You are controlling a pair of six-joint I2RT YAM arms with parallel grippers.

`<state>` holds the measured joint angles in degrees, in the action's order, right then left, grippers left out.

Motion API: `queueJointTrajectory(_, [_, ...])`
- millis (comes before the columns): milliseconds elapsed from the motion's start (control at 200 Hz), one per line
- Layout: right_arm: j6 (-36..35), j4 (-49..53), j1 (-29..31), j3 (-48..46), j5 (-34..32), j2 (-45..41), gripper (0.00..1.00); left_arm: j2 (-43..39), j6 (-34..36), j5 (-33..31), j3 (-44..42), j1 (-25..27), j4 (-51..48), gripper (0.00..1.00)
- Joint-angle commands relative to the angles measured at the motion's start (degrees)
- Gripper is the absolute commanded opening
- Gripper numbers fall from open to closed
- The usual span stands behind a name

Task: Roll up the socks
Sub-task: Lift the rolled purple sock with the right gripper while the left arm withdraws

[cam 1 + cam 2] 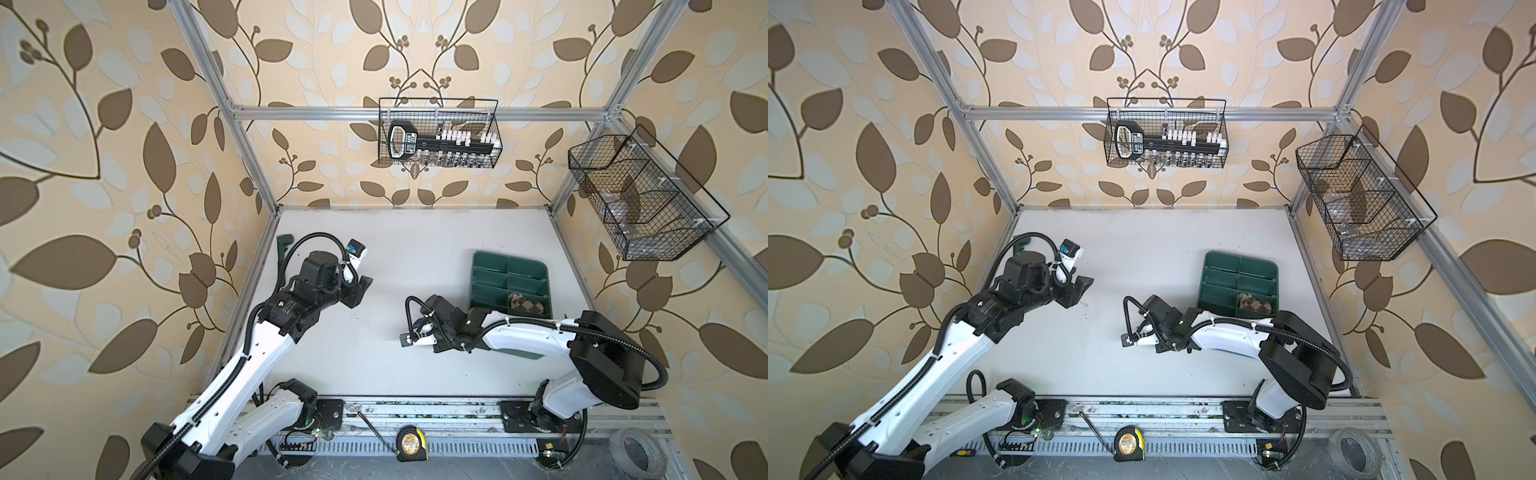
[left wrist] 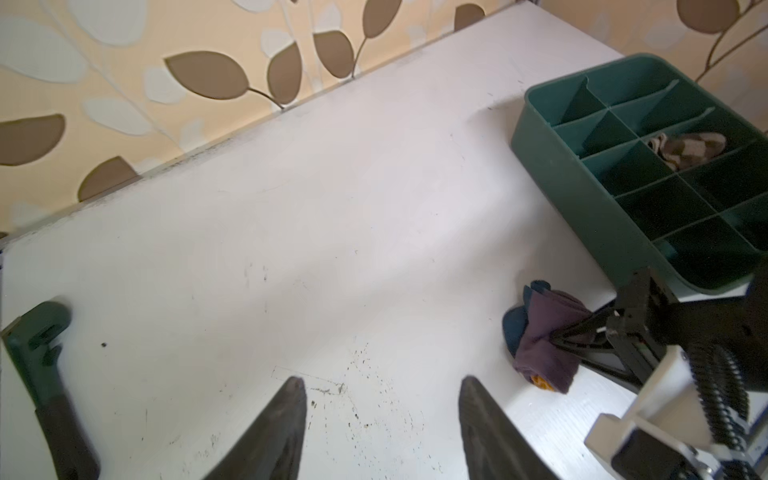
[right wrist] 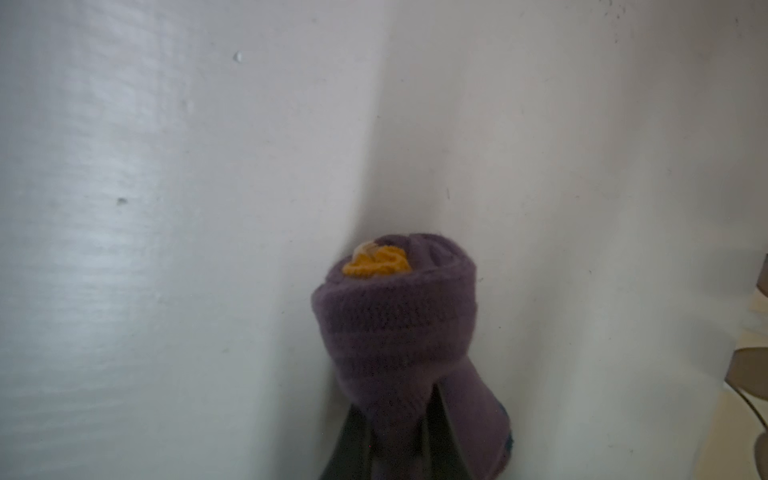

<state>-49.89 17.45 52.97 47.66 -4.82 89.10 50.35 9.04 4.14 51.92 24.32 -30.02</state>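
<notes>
The purple sock is rolled into a bundle, with its mustard-yellow cuff showing at the core. My right gripper is shut on it. In the left wrist view the purple sock sits in the right gripper, just over the white table by the near corner of the green tray. In both top views the right arm hides this sock. The beige argyle sock lies in a tray compartment. My left gripper is open and empty, left of the purple sock.
A green wrench lies by the table's left edge. The green tray stands at the right of the table. Two wire baskets hang on the walls. A tape measure and a tape roll sit on the front rail.
</notes>
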Motion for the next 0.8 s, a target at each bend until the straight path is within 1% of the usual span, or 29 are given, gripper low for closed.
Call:
queueJointTrajectory(0, [3.73,11.00,-1.09,1.97,9.68,0.47,0.00,-5.19,-1.51,-2.61,-3.43,-0.15,-1.46,0.81])
queueJointTrajectory(5, [3.74,11.19,-1.15,2.03,10.11,0.47,0.00,-5.45,-1.49,-2.54,-3.59,-0.15,-1.54,0.89])
queueJointTrajectory(10, [3.74,11.37,-1.22,2.19,10.45,0.46,0.00,-5.57,-1.49,-2.51,-3.72,-0.15,-1.58,0.94])
queueJointTrajectory(20, [3.74,11.66,-1.32,2.42,11.04,0.46,0.00,-6.19,-1.61,-2.41,-4.06,-0.15,-1.72,0.98])
queueJointTrajectory(35, [3.75,12.08,-1.44,2.78,11.80,0.47,0.00,-6.95,-1.69,-2.14,-4.49,-0.15,-1.81,0.99])
queueJointTrajectory(135, [4.44,13.99,-1.88,4.58,14.06,0.38,0.00,-10.56,-1.60,0.58,-7.26,-0.15,-1.89,0.99])
queueJointTrajectory(225, [4.62,15.22,-2.30,5.90,14.01,0.31,0.00,-11.97,-2.63,0.36,-8.12,-0.15,-2.10,0.99])
queueJointTrajectory(320, [5.69,14.61,-3.30,6.74,13.60,-1.45,0.00,-12.46,-4.13,-1.44,-8.13,-0.15,-2.28,0.99])
queueJointTrajectory(420, [7.65,11.73,-5.95,6.59,16.47,-6.35,0.00,-12.98,-5.42,-2.39,-8.40,-0.15,-1.84,0.99])
queueJointTrajectory(520, [10.18,8.19,-9.53,5.98,21.08,-12.09,0.00,-13.68,-5.19,-2.15,-8.85,-0.15,-1.40,0.99])
queueJointTrajectory(590, [11.02,6.96,-11.93,5.87,22.74,-15.43,0.00,-14.67,-4.84,-1.64,-9.15,-0.19,-0.65,0.99])
queueJointTrajectory(670, [11.76,6.98,-14.75,6.33,22.69,-19.25,0.00,-15.66,-4.55,-1.25,-9.71,-0.15,0.43,0.99])
queueJointTrajectory(795, [12.45,8.91,-20.77,7.46,19.84,-25.82,0.00,-16.11,-4.64,-0.91,-10.17,-0.15,0.57,0.99])
